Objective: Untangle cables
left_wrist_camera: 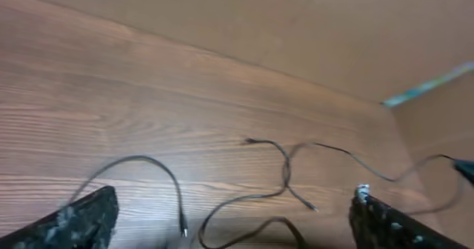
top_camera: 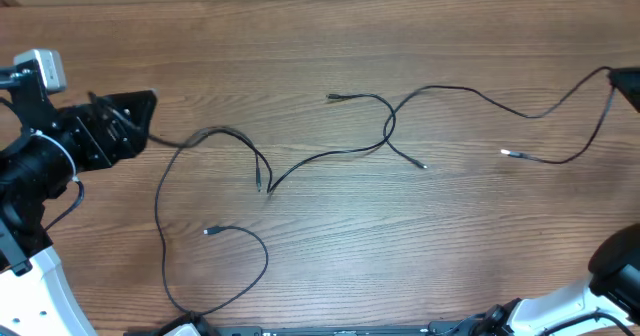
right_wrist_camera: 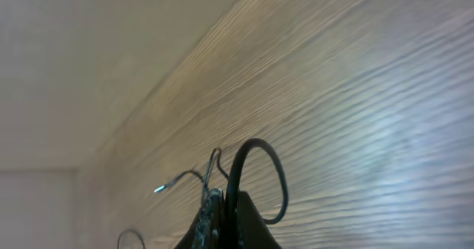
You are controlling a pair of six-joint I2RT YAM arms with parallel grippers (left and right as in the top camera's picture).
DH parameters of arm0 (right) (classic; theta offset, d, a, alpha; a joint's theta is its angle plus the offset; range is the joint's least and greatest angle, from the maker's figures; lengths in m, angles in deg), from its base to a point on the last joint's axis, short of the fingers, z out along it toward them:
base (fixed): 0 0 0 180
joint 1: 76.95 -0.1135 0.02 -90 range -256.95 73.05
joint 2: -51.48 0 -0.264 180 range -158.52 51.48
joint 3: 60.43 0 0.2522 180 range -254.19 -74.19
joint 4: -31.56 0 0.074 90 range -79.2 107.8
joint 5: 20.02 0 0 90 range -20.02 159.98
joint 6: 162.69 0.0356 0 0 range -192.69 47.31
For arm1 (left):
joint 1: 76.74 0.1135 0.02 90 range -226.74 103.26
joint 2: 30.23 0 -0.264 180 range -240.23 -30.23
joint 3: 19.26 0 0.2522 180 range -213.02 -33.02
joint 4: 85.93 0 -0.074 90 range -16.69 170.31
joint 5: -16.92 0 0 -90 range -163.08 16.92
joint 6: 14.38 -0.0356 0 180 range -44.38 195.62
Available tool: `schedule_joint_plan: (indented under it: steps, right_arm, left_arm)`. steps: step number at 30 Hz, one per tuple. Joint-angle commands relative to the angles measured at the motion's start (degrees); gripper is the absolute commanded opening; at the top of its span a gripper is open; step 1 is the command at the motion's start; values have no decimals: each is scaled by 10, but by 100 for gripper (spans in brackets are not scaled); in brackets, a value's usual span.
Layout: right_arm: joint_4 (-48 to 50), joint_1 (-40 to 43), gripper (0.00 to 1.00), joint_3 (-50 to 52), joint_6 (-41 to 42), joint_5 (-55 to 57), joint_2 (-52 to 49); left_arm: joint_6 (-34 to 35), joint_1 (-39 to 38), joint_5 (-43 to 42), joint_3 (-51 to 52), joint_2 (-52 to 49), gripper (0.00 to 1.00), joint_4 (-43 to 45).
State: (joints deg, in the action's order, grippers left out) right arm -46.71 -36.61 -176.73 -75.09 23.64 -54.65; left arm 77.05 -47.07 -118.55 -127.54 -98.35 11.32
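Thin black cables (top_camera: 330,156) lie spread over the wooden table, crossing near the middle (top_camera: 390,126). My left gripper (top_camera: 148,121) hovers at the left edge, open wide, with one cable end (top_camera: 170,140) just beside it. In the left wrist view its fingers (left_wrist_camera: 81,219) stand far apart, and loose cable (left_wrist_camera: 252,201) lies on the table between them, untouched. At the far right my right gripper (top_camera: 625,86) is shut on a cable (right_wrist_camera: 255,153) that loops out of its tips (right_wrist_camera: 222,204). A silvery plug tip (right_wrist_camera: 158,189) lies to the left of it.
A long loop of cable (top_camera: 165,236) runs down toward the front edge at the left, ending in a plug (top_camera: 209,233). Another plug (top_camera: 510,153) lies right of centre. The arm bases (top_camera: 30,286) stand at the front corners.
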Motion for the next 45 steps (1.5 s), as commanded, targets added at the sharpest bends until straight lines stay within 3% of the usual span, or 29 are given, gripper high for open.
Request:
schedule_joint_plan:
  steps: [1, 4, 9, 19, 24, 28, 32, 34, 36, 40, 45]
  right_arm:
    - [2, -36, 4, -14, -9, -23, 14]
    - [3, -75, 4, -14, -12, -38, 14]
    - [3, -146, 4, -14, -37, -64, 14]
    - [-7, -270, 4, -14, -71, -108, 14]
    - [-8, -305, 4, -14, -79, -108, 15]
    - [-17, -310, 4, -14, -89, -108, 15]
    - [-17, -310, 4, -14, -96, -108, 15]
    - [-19, -310, 4, -14, -99, -108, 15]
    - [-20, -310, 4, -14, -99, -108, 15]
    - [-20, -310, 4, -14, -99, -108, 15]
    - [-24, -310, 4, -14, -99, -122, 15]
  left_arm:
    - [-6, 1, -70, -2, 1, 100, -6]
    - [-32, -14, -116, -2, 1, 100, -18]
    - [-65, -58, -104, -2, -3, 99, -38]
    - [-82, -192, 117, -2, -78, 99, -89]
    - [-98, -205, 45, -2, -156, 100, -91]
    - [-185, -208, -81, -2, -215, 100, -128]
    - [-219, -221, -62, -2, -261, 100, -168]
    - [-223, -227, -7, -2, -274, 100, -178]
    - [-192, -237, 113, -2, -284, 100, -182]
    - [52, -260, 444, -2, -297, 100, -196]
    - [241, -293, 647, -2, -305, 100, -252]
